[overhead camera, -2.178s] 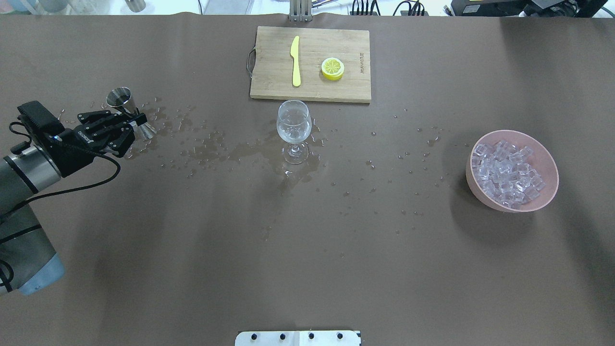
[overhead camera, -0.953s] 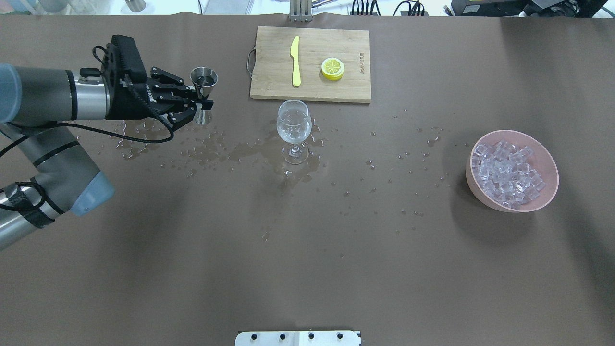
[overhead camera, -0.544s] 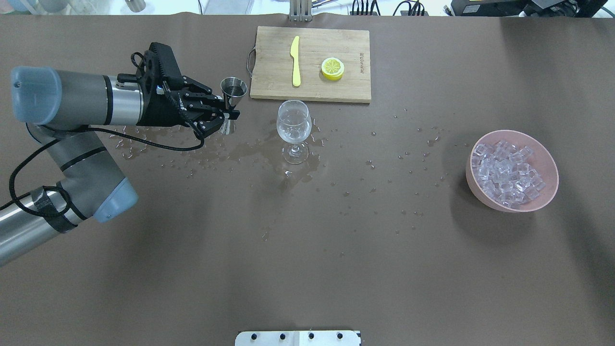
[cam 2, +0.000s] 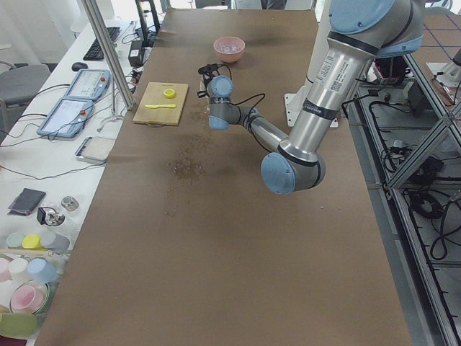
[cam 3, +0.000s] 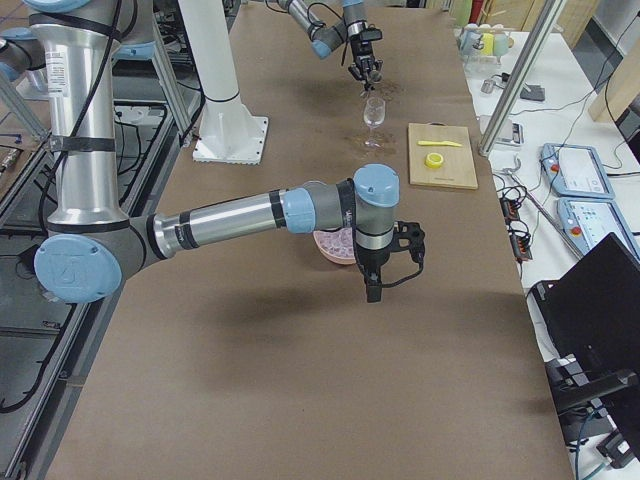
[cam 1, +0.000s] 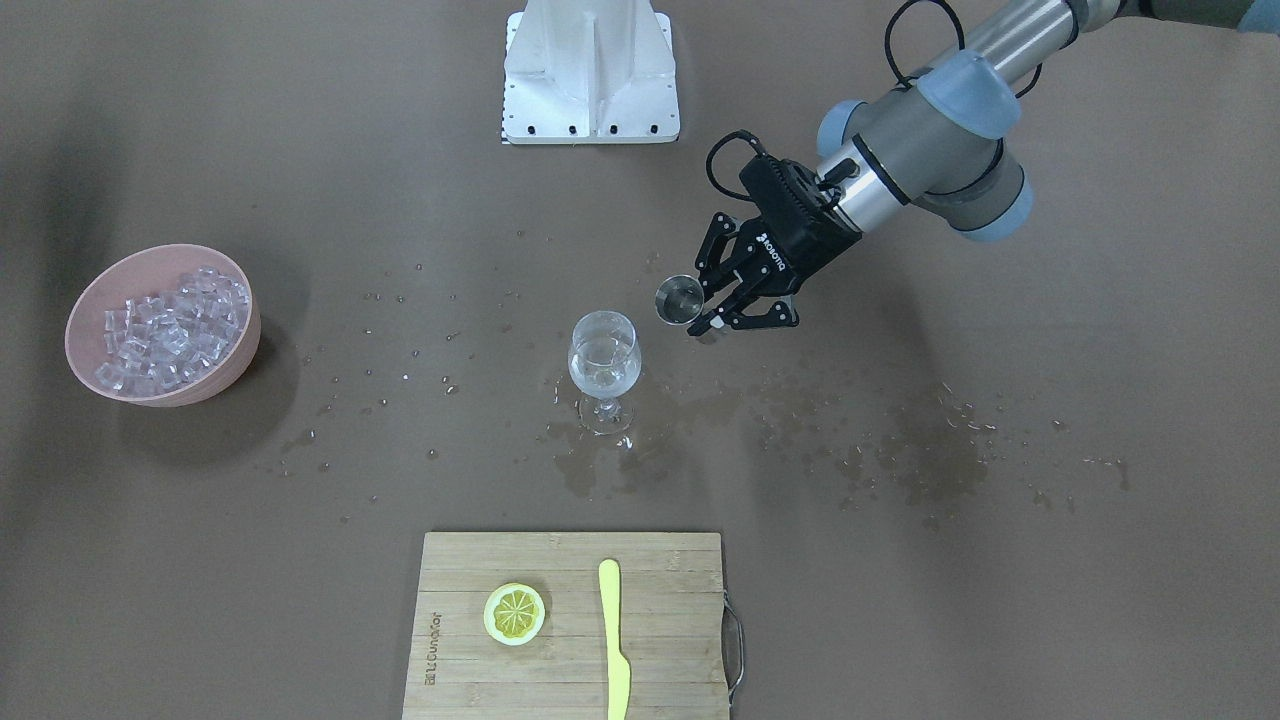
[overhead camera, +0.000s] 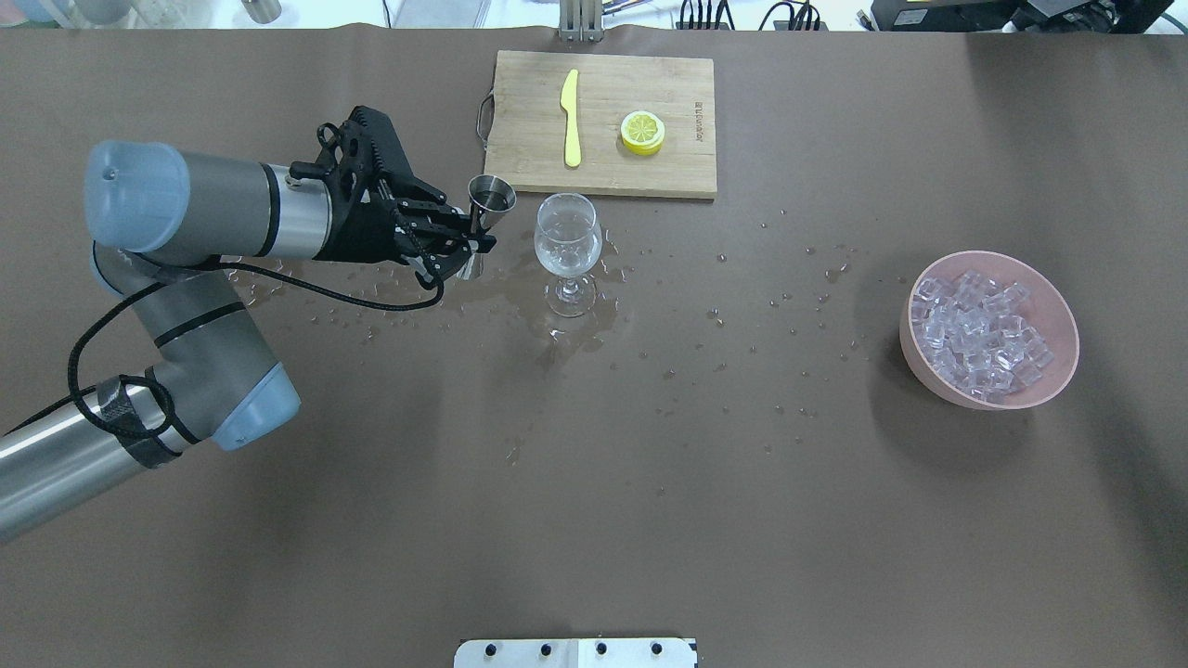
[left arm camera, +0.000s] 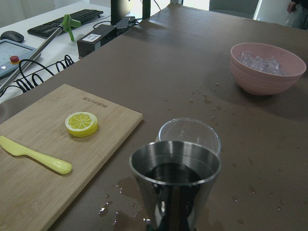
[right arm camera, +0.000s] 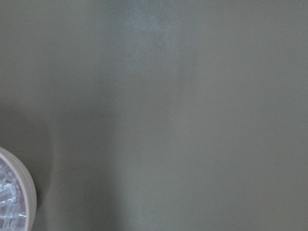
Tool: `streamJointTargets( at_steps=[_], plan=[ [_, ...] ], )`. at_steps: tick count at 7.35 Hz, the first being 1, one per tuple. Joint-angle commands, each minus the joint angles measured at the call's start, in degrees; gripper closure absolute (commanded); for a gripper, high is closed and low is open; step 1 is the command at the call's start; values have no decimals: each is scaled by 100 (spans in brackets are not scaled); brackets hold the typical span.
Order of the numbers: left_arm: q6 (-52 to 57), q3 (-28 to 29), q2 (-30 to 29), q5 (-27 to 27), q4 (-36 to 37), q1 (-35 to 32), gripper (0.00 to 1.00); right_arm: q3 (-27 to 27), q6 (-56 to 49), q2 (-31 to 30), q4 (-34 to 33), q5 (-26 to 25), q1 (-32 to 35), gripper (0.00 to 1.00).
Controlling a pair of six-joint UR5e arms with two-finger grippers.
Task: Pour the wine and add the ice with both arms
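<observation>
Left claw [overhead camera: 477, 244] grips jigger [overhead camera: 489, 195] — wine [left arm camera: 175, 174] inside.

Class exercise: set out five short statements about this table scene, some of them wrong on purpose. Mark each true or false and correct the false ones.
1. The left claw holds a metal jigger upright close to the wine glass. True.
2. The wine glass lies tipped over. False: it stands upright with some clear liquid in it.
3. The ice is heaped in a pink bowl. True.
4. The lemon slice sits in the bowl. False: it lies on the cutting board, near the yellow knife.
5. The table around the glass is dry. False: wet patches surround it.
</observation>
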Motion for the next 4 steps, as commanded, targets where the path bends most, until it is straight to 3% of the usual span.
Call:
streamJointTargets(
  at_steps=[1, 4],
  plan=[
    [301, -498, -117, 20, 1243, 55, 100, -1, 1, 3, 0, 0, -5, 0],
    [443, -526, -294, 89, 1793, 204, 100, -1, 1, 3, 0, 9, -5, 0]
  ],
)
